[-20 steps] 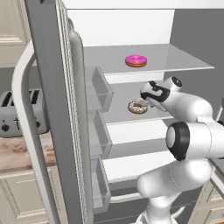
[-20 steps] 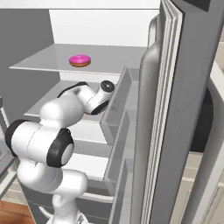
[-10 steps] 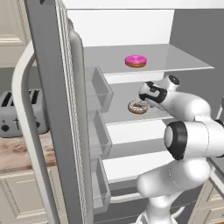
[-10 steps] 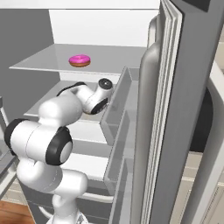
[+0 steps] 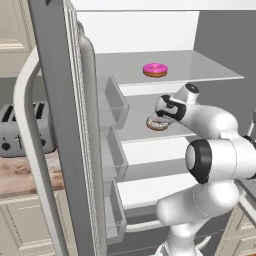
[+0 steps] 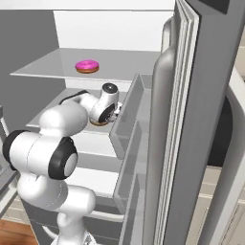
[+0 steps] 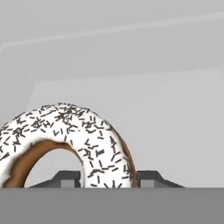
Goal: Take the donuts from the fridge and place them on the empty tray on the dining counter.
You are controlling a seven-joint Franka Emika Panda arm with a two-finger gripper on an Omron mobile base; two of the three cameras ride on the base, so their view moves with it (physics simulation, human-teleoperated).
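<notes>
Fridge (image 5: 220, 45) interior: jaws pinch the white speckled donut (image 7: 94, 144) on the middle shelf (image 5: 135, 127); pink donut (image 5: 155, 69) sits above.

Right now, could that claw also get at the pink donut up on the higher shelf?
Probably not yet: the claw is shut on the white sprinkled donut. The pink donut sits in the open on its shelf, with nothing in front of it.
</notes>
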